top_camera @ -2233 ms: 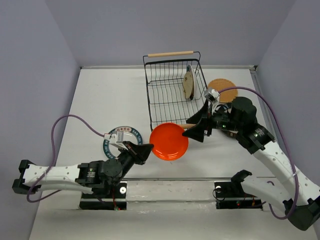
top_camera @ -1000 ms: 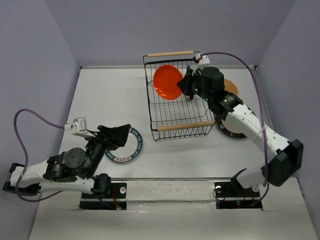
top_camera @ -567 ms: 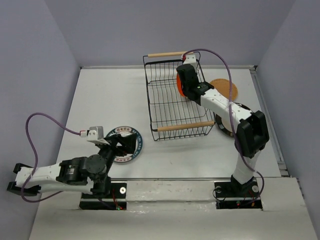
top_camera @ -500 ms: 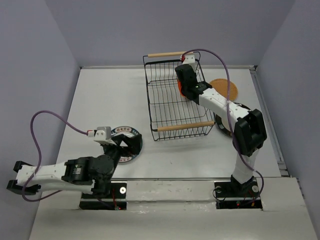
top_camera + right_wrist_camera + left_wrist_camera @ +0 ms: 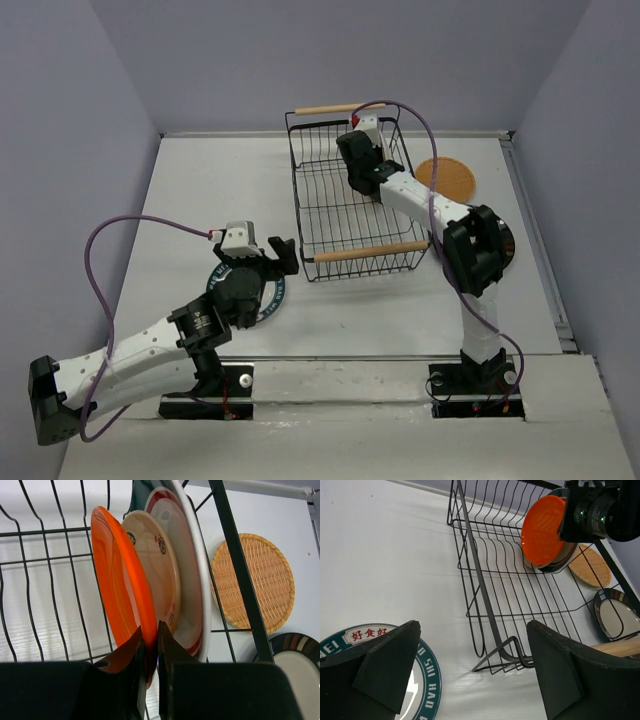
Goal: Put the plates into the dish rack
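Note:
The black wire dish rack [image 5: 300,200] stands at the back middle of the table. My right gripper [image 5: 150,630] is shut on the lower rim of the orange-red plate [image 5: 120,575], which stands on edge in the rack's far right end. Beside it stand a beige plate [image 5: 155,565] and a white plate [image 5: 192,580]. In the left wrist view the orange-red plate [image 5: 546,527] shows upright in the rack [image 5: 485,605]. My left gripper [image 5: 475,655] is open and empty, hovering by the rack's near left corner above a green-rimmed plate [image 5: 370,634] lying flat on the table.
A tan woven plate [image 5: 447,178] lies flat on the table right of the rack. A black-rimmed plate [image 5: 615,615] lies nearer, mostly hidden under the right arm in the top view. The rack's wooden handle [image 5: 372,252] faces the arms. Purple walls enclose the table.
My right arm took the orange-red plate from my left gripper in front of the rack and lowered it into its far right end. My left arm swung in over the green-rimmed plate toward the rack.

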You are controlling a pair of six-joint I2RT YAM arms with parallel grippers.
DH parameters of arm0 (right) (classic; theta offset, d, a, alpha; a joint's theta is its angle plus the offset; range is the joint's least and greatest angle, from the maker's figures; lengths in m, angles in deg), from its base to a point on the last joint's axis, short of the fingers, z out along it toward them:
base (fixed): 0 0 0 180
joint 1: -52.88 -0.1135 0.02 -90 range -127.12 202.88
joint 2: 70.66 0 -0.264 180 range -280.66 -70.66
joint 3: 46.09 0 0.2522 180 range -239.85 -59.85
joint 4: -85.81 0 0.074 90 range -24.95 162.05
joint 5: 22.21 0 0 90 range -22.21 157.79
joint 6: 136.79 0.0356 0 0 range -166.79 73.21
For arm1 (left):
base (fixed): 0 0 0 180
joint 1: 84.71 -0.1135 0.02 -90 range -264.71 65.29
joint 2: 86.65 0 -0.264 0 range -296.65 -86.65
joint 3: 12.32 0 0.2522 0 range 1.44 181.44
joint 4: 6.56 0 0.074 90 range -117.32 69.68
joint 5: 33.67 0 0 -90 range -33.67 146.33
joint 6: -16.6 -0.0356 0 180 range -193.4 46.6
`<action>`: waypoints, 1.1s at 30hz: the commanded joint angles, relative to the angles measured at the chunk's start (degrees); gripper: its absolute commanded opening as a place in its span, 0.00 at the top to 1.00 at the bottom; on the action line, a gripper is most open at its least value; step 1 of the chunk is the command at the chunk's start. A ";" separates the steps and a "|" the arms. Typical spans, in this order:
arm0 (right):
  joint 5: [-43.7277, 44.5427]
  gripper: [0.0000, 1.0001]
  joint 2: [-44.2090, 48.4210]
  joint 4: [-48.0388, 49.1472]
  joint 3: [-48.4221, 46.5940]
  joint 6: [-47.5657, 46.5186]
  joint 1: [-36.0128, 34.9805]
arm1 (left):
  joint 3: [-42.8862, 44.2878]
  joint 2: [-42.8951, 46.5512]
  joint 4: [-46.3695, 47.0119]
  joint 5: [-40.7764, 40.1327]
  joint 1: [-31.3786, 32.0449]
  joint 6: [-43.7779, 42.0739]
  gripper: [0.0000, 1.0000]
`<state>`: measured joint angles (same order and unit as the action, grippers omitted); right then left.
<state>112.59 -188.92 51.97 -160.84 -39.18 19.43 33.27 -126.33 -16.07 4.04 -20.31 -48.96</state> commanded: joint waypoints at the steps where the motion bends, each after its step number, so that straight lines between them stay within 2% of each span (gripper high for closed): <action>1: 2.58 0.93 -0.48 1.09 -3.69 -0.23 1.02 | -0.29 0.05 7.62 9.22 -5.16 -0.46 0.01; 12: -1.81 0.93 -3.91 0.39 -3.51 2.31 1.02 | -1.07 0.39 3.22 13.88 -9.73 5.96 0.01; 15: -2.69 0.84 -3.30 0.39 -3.16 3.10 1.02 | -0.55 1.01 1.90 15.02 -10.00 6.58 0.01; 16: -3.04 0.71 -2.25 0.39 -2.81 3.37 1.02 | -0.28 1.18 1.29 15.20 -10.00 6.58 0.01; 19: -4.80 0.53 0.99 0.39 -2.37 3.63 1.02 | 0.68 1.45 0.15 16.34 -10.00 6.40 0.01; 22: -6.38 0.43 4.08 0.39 -1.23 3.63 1.02 | 1.82 1.89 -1.08 17.57 -10.09 6.23 0.01; 24: -8.31 0.38 7.68 0.30 0.26 3.63 1.02 | 2.70 2.15 -1.87 18.54 -10.08 6.23 0.01; 28: -12.87 0.36 14.62 0.48 3.94 4.77 1.02 | 4.20 3.73 -4.16 19.68 -10.00 6.23 0.01; 31: -17.45 0.34 20.86 1.35 7.29 7.14 3.39 | 5.87 5.93 -8.19 20.39 -10.00 5.96 0.01; 33: -19.99 0.34 24.28 5.02 13.08 9.69 7.14 | 7.70 8.03 -9.96 21.70 -10.00 4.91 0.01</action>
<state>98.60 -171.21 51.60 -154.24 -33.97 21.24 35.94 -121.61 -22.89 23.80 -30.10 -42.68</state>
